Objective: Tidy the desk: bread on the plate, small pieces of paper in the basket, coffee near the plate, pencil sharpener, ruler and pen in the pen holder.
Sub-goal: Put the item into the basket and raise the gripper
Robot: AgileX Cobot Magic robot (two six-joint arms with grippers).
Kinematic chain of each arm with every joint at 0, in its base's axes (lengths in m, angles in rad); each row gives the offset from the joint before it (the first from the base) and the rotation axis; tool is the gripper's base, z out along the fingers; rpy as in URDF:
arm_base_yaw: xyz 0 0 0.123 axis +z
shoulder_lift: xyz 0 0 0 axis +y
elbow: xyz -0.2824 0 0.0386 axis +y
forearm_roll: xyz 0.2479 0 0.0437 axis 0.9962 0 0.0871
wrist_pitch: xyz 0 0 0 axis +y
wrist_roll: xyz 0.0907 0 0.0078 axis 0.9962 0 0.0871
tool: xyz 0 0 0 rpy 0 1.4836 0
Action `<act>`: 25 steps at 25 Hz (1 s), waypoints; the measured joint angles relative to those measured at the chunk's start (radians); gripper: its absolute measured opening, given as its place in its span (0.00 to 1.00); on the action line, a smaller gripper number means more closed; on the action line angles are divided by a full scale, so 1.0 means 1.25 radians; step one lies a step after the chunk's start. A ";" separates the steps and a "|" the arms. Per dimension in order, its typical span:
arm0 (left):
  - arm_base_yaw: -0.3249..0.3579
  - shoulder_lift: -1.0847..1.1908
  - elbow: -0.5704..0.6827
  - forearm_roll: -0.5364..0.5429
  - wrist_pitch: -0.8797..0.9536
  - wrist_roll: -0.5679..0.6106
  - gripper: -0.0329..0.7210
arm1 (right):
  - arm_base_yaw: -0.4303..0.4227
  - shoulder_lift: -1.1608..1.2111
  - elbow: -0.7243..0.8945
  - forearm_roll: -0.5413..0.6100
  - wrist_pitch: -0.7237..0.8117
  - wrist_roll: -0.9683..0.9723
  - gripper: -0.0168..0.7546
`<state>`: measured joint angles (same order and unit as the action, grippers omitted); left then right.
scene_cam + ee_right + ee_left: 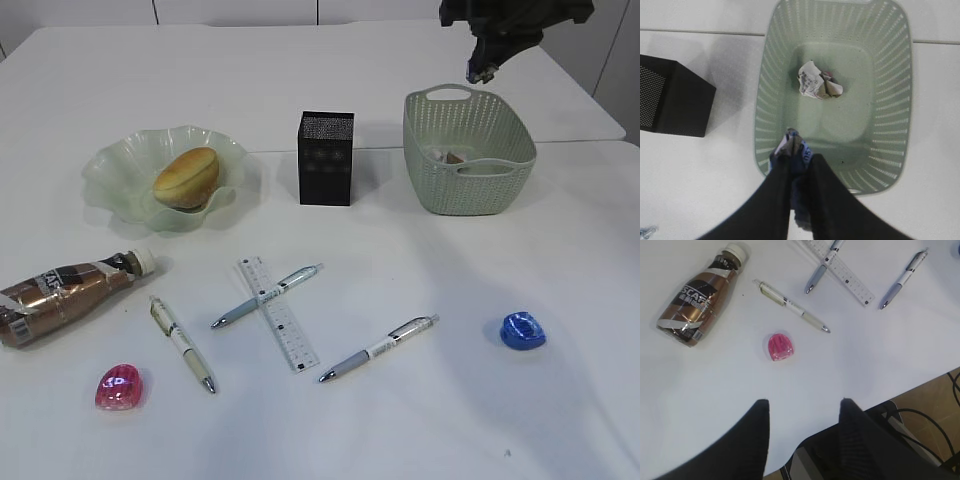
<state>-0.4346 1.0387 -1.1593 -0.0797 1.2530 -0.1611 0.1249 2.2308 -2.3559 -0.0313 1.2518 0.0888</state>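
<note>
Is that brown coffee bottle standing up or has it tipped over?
Tipped over. The coffee bottle lies on its side on the desk, white cap pointing toward the plate.

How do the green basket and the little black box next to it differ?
The basket is sage green, wide and rounded, with cut-out handles; the pen holder is black, narrow and square, without handles. The basket's walls are slotted in a woven-look pattern; the pen holder's are fine dark mesh. The basket holds crumpled paper; what the pen holder contains cannot be seen. Both stand upright on the white desk, open at the top.
</note>
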 joint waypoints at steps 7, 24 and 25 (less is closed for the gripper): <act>0.000 0.000 0.000 0.001 0.000 -0.002 0.47 | -0.006 0.044 -0.001 0.007 0.000 0.002 0.16; 0.000 0.000 0.000 0.002 0.000 -0.012 0.47 | -0.030 0.145 -0.001 -0.010 -0.079 0.002 0.17; 0.000 0.000 0.000 0.002 0.000 -0.014 0.47 | -0.034 0.145 -0.001 -0.010 -0.085 0.002 0.18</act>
<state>-0.4346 1.0387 -1.1593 -0.0774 1.2530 -0.1781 0.0818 2.4118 -2.3576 -0.0433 1.1462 0.0911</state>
